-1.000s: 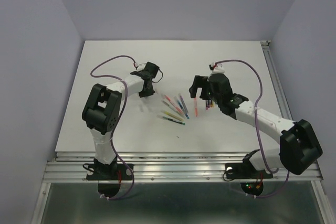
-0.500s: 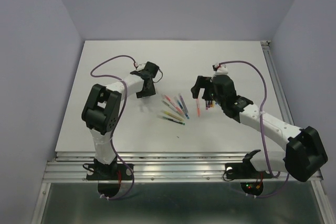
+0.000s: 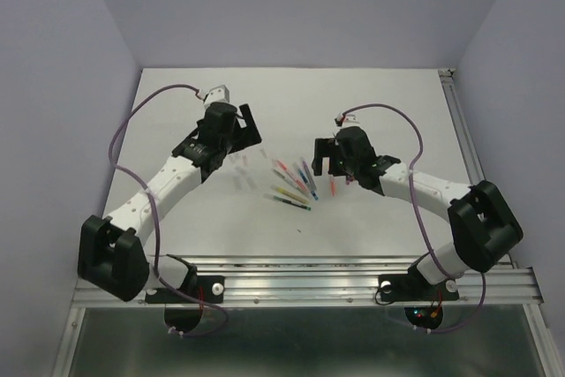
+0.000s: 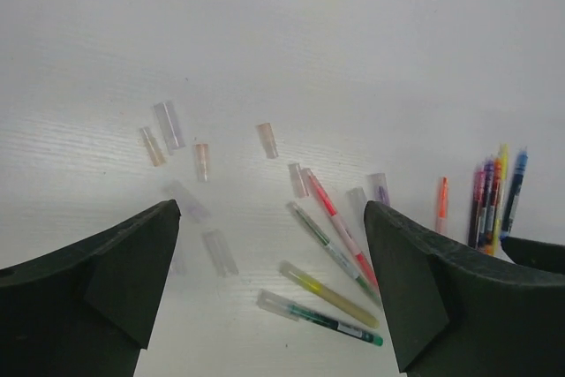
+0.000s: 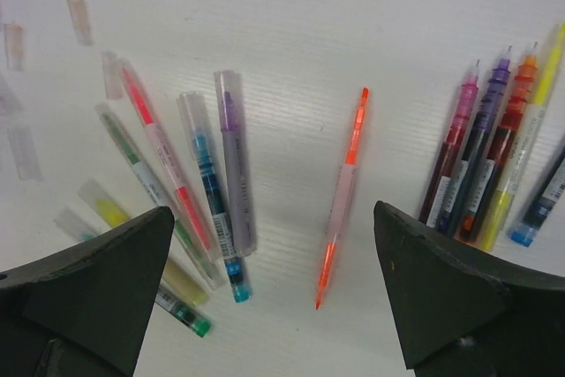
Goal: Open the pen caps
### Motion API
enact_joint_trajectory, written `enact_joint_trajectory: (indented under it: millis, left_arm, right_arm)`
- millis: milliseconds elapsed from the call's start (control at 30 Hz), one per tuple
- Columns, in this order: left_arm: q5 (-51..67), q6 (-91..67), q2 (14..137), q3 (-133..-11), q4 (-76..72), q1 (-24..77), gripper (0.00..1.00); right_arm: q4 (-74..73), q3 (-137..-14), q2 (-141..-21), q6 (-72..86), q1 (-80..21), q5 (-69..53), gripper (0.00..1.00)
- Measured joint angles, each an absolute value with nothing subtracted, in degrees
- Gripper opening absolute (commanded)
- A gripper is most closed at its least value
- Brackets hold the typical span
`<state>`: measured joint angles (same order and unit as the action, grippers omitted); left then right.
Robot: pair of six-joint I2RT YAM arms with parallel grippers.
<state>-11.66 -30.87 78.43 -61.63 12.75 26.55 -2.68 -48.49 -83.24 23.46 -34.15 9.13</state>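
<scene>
left gripper [image 4: 269,227] apart over scattered pen caps [image 4: 168,124]; right gripper [image 5: 274,214] apart, orange pen [image 5: 344,187] between pen clusters [image 5: 231,165]

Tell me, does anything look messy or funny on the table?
Small see-through pen caps lie scattered loose on the white table, apart from the coloured pens. One thin orange pen lies alone between two pen clusters. Nothing looks spilled or broken.
</scene>
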Motion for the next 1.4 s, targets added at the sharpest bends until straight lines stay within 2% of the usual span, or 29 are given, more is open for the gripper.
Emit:
enact_joint_trajectory:
  millis: [267,367,400,533,1400]
  left_arm:
    - [-9.02,-30.94,62.41,-46.68,6.20,26.55,0.99]
    - [-8.99,-31.14,59.59,-43.70,5.32,26.57,0.99]
    - [-8.99,-31.16,59.16,-43.35,5.34,26.57,0.99]
    - [-8.99,-31.16,58.85,-43.11,4.45,26.57,0.99]
    - [-8.19,-31.16,59.99,-43.03,2.59,26.57,0.99]
  right_arm:
    - [-6.26,-58.28,-94.91,22.52,-38.44,13.69,0.98]
    - [-7.55,-61.63,-98.28,22.00,-39.22,15.70,0.87]
    - [-7.94,-62.72,-99.57,21.87,-39.48,16.56,0.76]
    - [-9.17,-65.47,-103.24,21.37,-39.79,18.61,0.49]
    - [-9.72,-66.24,-107.00,21.23,-39.83,17.96,0.49]
